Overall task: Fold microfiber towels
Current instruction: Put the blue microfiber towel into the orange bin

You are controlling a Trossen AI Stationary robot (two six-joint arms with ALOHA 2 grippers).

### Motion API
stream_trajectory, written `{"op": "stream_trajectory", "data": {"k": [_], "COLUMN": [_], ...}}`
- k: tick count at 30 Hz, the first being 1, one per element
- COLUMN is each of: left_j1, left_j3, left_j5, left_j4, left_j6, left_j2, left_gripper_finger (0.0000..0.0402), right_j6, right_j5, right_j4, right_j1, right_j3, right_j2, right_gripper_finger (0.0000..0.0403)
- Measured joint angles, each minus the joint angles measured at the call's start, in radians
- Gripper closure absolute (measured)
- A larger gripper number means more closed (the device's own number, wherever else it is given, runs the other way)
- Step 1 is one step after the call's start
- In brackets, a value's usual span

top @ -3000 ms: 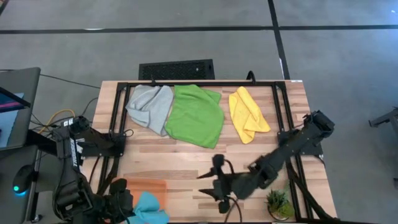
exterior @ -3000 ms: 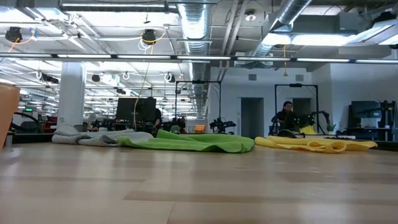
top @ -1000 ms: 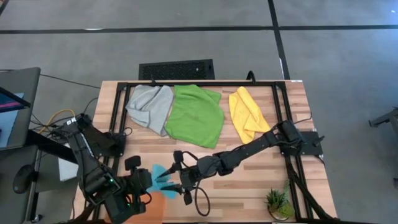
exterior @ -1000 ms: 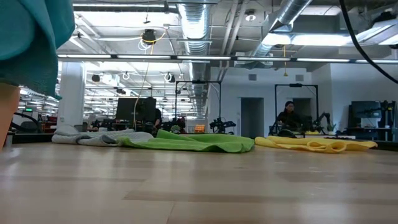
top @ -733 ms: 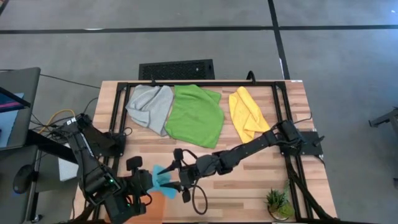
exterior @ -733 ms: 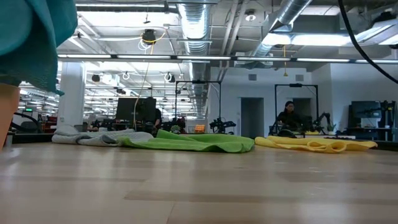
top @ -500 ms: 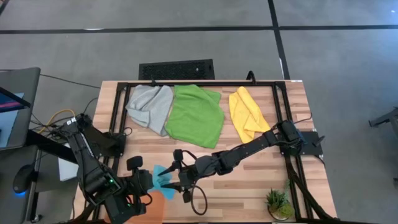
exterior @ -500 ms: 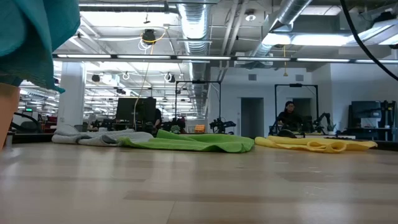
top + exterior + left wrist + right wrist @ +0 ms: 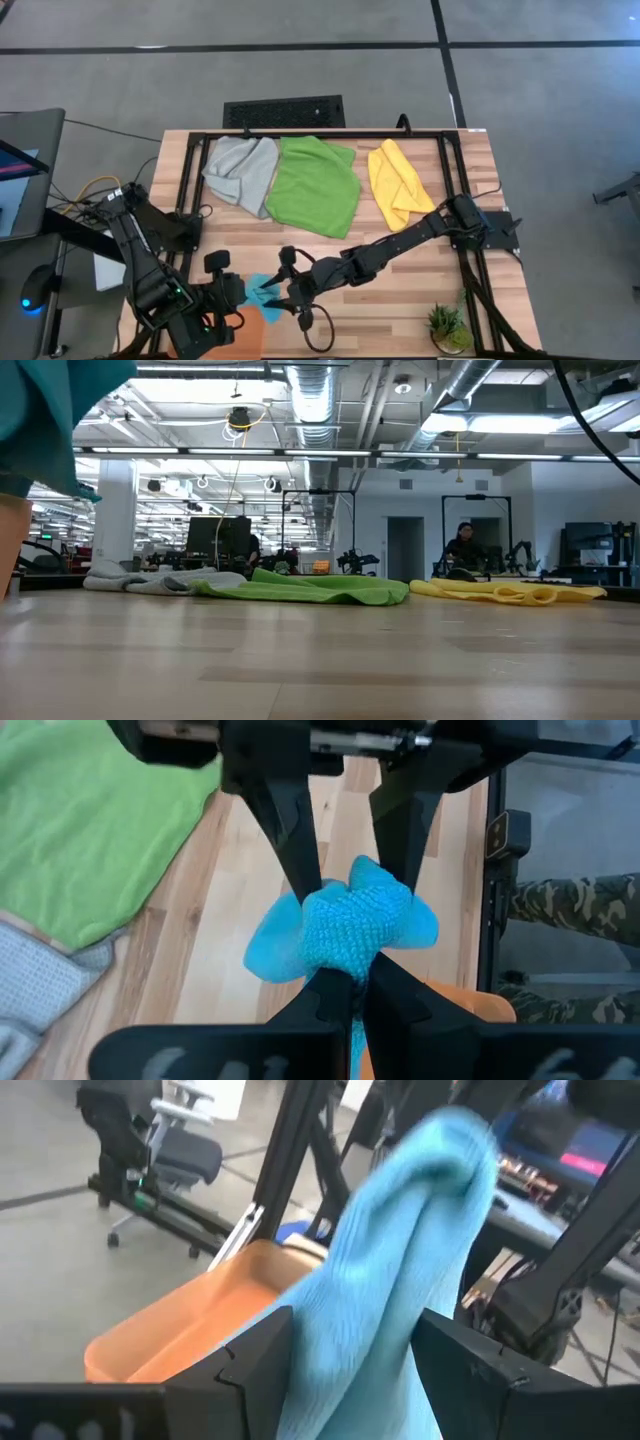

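Teal microfiber towel (image 9: 262, 291) bunched at lower left of high view, above orange tray (image 9: 262, 318), pinched in shut left gripper (image 9: 238, 292), straddled by part-open right gripper (image 9: 287, 287); likely slip or lopsided spread if only outer folds caught.

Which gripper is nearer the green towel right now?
Right. The right gripper sits open around the teal towel, just below the green towel's near edge. The left gripper, shut on the teal towel, is slightly farther toward the table's front-left corner.
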Motion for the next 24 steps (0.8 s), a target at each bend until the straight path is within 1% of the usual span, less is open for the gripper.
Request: {"op": "stream_trajectory", "data": {"k": [4,16,20,24], "left_j1": [-0.003,-0.009,-0.009,-0.009], "left_j3": [0.017,0.061,0.073,0.073], "left_j5": [-0.006,-0.013,-0.014,0.007], "left_j4": [0.0,0.009,0.009,-0.003], "left_j6": [0.0,0.037,0.041,0.01], "left_j2": [0.0,0.0,0.0,0.0], "left_gripper_finger": [0.0401,0.0401,0.0401,0.0401], "right_j6": [0.024,0.027,0.055,0.058], "right_j5": [0.0,0.002,0.004,0.004], "right_j4": [-0.038,-0.13,-0.146,-0.15], "right_j1": [-0.004,-0.005,-0.005,-0.005], "right_j3": [0.0,0.0,0.0,0.0], "right_j2": [0.0,0.0,0.0,0.0], "right_gripper_finger": [0.0178,0.0178,0.0178,0.019]}}
